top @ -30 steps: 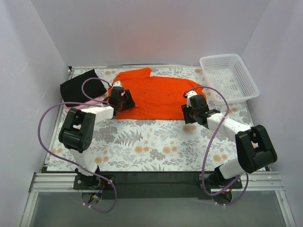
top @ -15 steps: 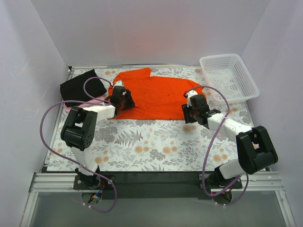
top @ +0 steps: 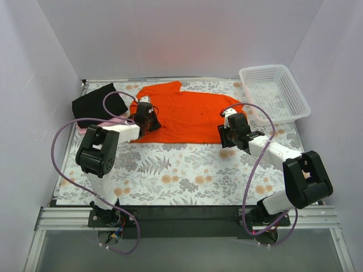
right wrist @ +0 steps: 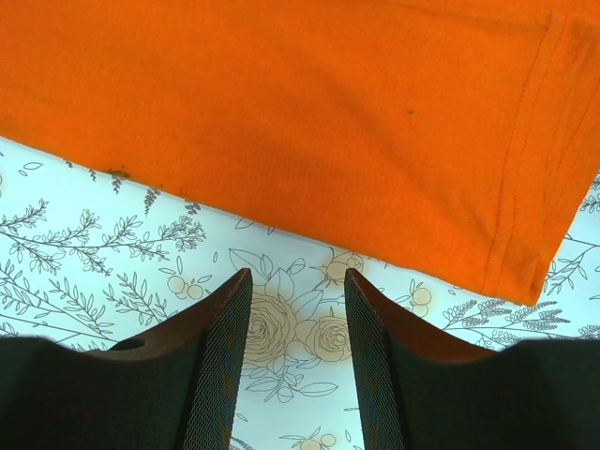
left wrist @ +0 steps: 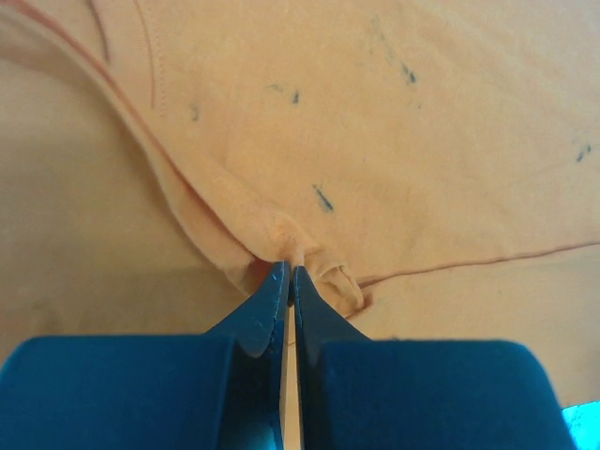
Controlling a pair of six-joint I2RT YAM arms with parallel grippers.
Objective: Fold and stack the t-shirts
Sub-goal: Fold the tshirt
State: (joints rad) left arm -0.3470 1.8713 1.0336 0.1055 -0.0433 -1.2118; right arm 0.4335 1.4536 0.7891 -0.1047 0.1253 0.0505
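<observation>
Left gripper [top: 148, 117] is seen from above clenched on the left edge of the orange t-shirt [top: 190, 109], which is spread on the bench [top: 187, 170]. The black t-shirt [top: 95, 101] and pink t-shirt [top: 116, 120] lie just beside it and could be dragged along. In the left wrist view only a thin pucker of hem is pinched (a slip is possible). In the right wrist view the right gripper [right wrist: 298, 277] is held released over the bench, short of the hem.

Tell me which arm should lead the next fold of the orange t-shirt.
Left. The left arm has its jaws shut on a pinched edge of the bright orange cloth t-shirt. The right arm has its jaws open above the floral tablecloth, just short of the hem, holding nothing.
</observation>
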